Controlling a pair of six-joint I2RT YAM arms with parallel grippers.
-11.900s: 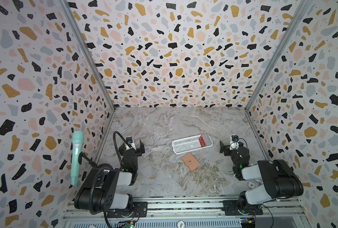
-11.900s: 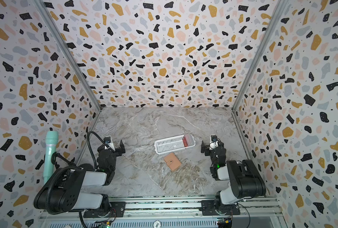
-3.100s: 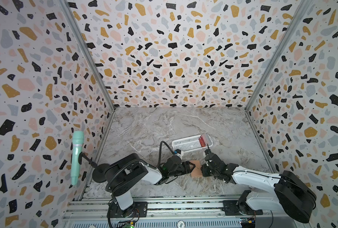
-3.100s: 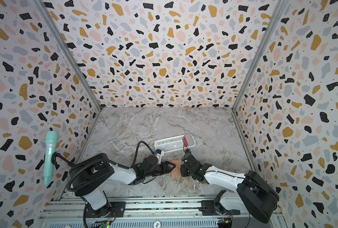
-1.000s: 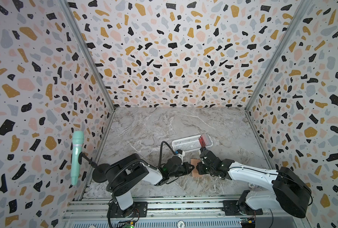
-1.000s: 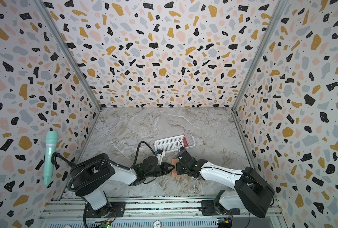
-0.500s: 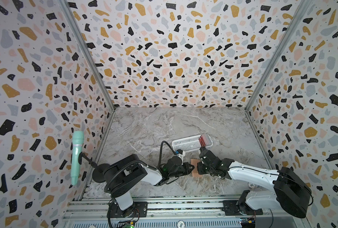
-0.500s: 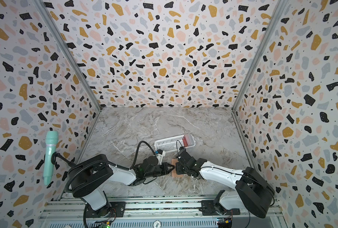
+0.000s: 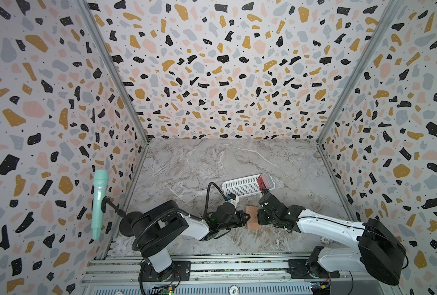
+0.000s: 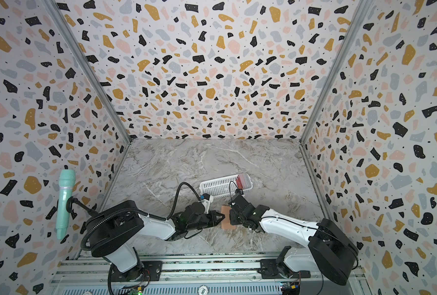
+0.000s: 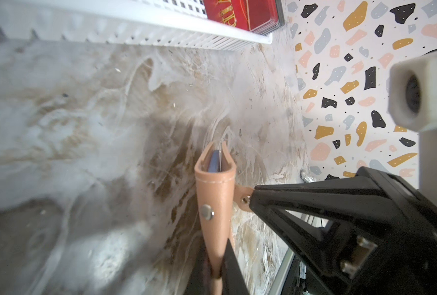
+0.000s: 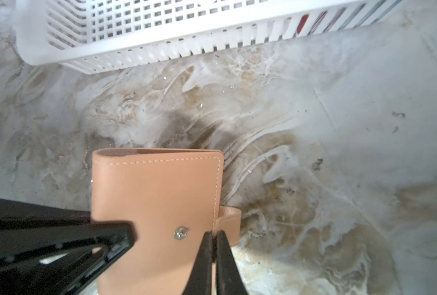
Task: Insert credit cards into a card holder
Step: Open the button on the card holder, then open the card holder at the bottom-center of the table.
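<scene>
Far left, held up on a black stand with a round base on the table, a teal microphone (image 9: 98,201), well apart from everything else; further right, stretched low over the marble table (image 9: 186,166), the left gripper (image 9: 247,217), jaws drawn narrow and clamped flat on one end of the card holder (image 9: 253,218); in both top views, that tan holder lodged between the two black grippers, near the front middle of the table; from the left wrist view, seen edge-on, folded nearly shut with a slim gap at the far end and a sliver of blue lining (image 11: 214,161) inside; round metal snap stud (image 11: 207,212) bare on the outer face; loose strap tab (image 11: 241,197) jutting past the edge beside the stud; from the right wrist view, one black left finger (image 12: 84,237) laid across the stitched face; cannot tell whether resting on the marble or raised just off it; immediately right, meeting the holder from the opposite side, the right gripper (image 12: 212,237), fingers pressed almost together with the strap's edge pinched between the tips; behind the pair, near the holder but apart from it, a white slotted basket (image 9: 237,187) lying lengthwise; at the basket's right end, stacked inside and tilted, the red credit cards (image 9: 264,180), gold lettering partly legible from the left wrist view.
</scene>
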